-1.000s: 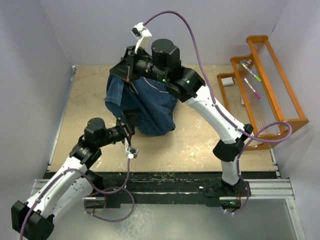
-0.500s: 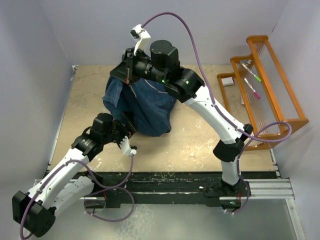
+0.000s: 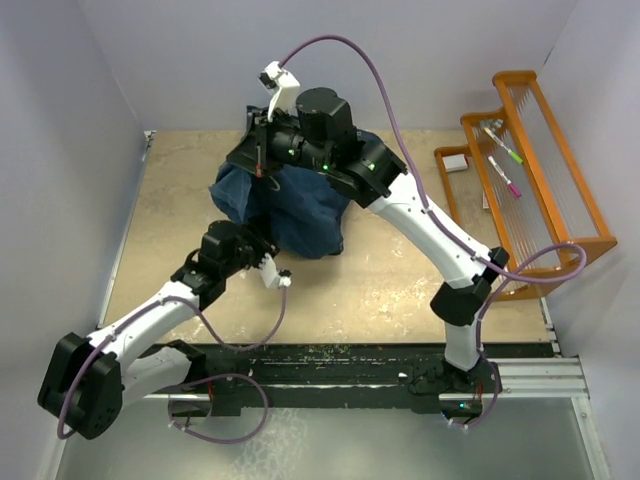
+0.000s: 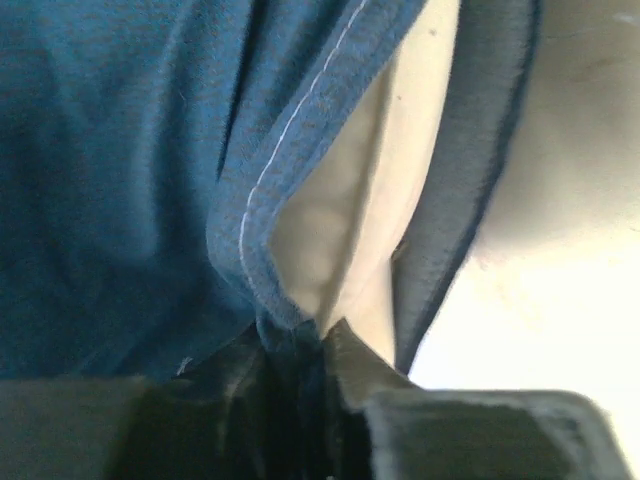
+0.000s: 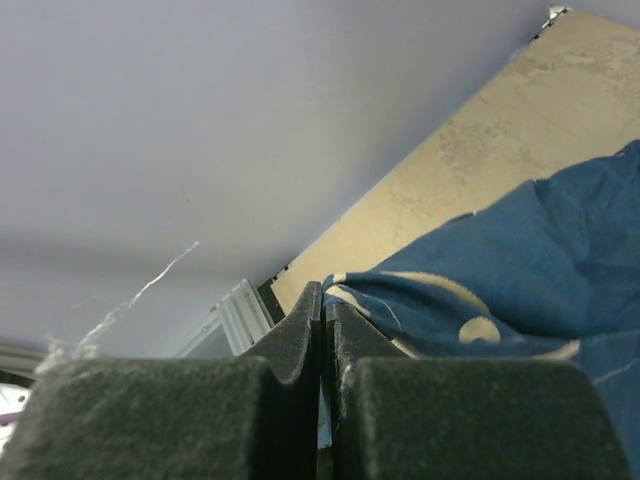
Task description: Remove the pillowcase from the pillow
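Note:
The navy pillowcase (image 3: 285, 205) hangs bunched over the table's back middle, held up from above by my right gripper (image 3: 258, 158). In the right wrist view that gripper (image 5: 323, 300) is shut on a fold of the blue fabric (image 5: 500, 290) with white print. My left gripper (image 3: 258, 248) is at the sack's lower near edge. In the left wrist view it (image 4: 318, 345) is shut on the stitched hem (image 4: 250, 230) of the opening. The cream pillow (image 4: 345, 215) shows inside that opening. From above the pillow is hidden by the fabric.
An orange wire rack (image 3: 530, 170) with pens stands at the right edge, a small white block (image 3: 455, 163) beside it. Grey walls close the left, back and right sides. A black rail (image 3: 330, 360) runs along the table's near edge.
My left gripper has moved down to the pillowcase's lower edge and closed on its hem. The right gripper has shifted slightly with the fabric.

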Motion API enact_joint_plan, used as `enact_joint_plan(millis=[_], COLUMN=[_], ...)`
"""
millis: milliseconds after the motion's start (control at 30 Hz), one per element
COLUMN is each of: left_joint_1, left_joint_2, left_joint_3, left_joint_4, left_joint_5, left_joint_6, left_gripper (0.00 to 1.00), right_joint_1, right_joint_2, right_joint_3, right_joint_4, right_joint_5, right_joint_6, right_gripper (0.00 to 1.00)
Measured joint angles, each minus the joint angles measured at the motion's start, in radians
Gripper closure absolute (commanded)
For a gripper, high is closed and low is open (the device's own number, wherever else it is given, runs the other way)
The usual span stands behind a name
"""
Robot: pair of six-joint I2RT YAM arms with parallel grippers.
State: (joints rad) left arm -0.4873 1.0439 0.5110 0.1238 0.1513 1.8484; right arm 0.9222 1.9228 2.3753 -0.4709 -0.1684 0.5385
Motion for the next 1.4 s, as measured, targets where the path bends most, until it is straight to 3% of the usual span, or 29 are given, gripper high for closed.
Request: enact_joint_plan(millis=[67, 100, 267, 367, 533, 700, 967, 1133, 1400], left_joint_1=[0.000, -0.001, -0.001, 0.005, 0.009, 0.009, 0.009, 0.008, 0.008], left_joint_2=[0.022, 0.039, 0.211, 0.269, 0.272, 0.324, 0.387, 0.409, 0.453], left_joint_3=[0.064, 0.124, 0.667, 0.942, 1.140, 1.305, 1.450, 1.477, 1.568], left_joint_4=[-0.039, -0.092, -0.475, -0.624, -0.825, -0.978, -1.089, -1.113, -1.189], left_joint_5=[-0.015, -0.024, -0.054, -0.051, -0.051, -0.039, -0.071, -0.070, -0.051], left_joint_6=[-0.072, -0.138, -0.591, -0.835, -1.056, -1.186, -1.284, -1.334, -1.378], left_gripper=[0.99, 1.00, 1.00, 1.00, 1.00, 1.00, 1.00, 1.00, 1.00], right_joint_1=[-0.011, -0.024, -0.145, -0.223, -0.290, -0.315, -0.312, -0.282, -0.267], right_joint_2=[-0.027, -0.039, -0.208, -0.290, -0.434, -0.581, -0.802, -0.779, -0.613], right_joint_3=[-0.046, -0.062, -0.265, -0.324, -0.396, -0.492, -0.923, -0.959, -0.950], right_joint_4=[0.013, 0.013, 0.058, 0.061, 0.068, 0.098, 0.260, 0.340, 0.437], right_joint_5=[-0.011, -0.012, -0.032, -0.005, 0.026, 0.024, -0.056, -0.107, -0.146], right_joint_6=[-0.007, -0.005, -0.038, -0.061, -0.108, -0.146, -0.193, -0.217, -0.226], right_gripper=[0.70, 0.59, 0.18, 0.09, 0.07, 0.14, 0.21, 0.24, 0.19])
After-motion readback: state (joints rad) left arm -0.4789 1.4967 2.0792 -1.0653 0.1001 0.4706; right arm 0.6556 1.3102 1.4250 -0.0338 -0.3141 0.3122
